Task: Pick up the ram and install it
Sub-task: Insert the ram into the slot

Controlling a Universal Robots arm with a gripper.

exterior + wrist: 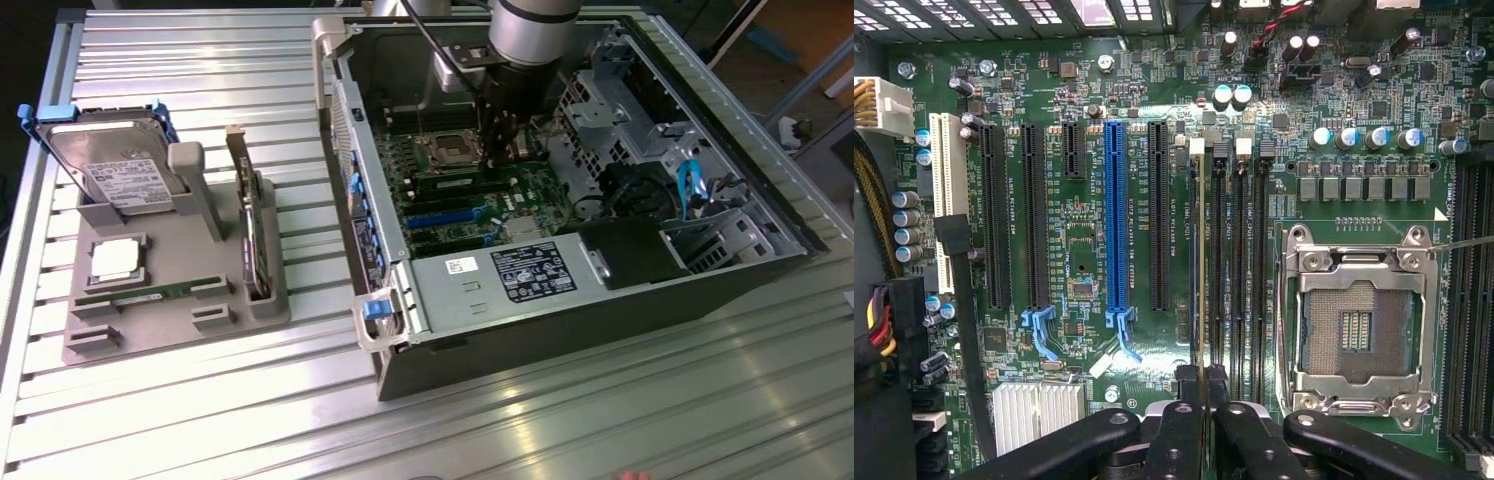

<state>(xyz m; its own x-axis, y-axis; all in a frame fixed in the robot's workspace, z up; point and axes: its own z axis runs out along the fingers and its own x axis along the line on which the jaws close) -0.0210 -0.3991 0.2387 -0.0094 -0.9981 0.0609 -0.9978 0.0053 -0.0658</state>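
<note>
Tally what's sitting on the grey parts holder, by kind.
hard drive: 1
processor chip: 1
ram stick: 1
expansion card: 1
Total: 4

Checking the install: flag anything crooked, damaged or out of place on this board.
Nothing stands out. The ram, pinched in the gripper, runs parallel to the empty memory slots; the processor socket is bare but looks undamaged.

lt: bright overhead | glare: table (561,420) slats | shadow: in PC case (561,345) | mobo (1084,260): evenly lit | pincer (1202,388): dark
</note>
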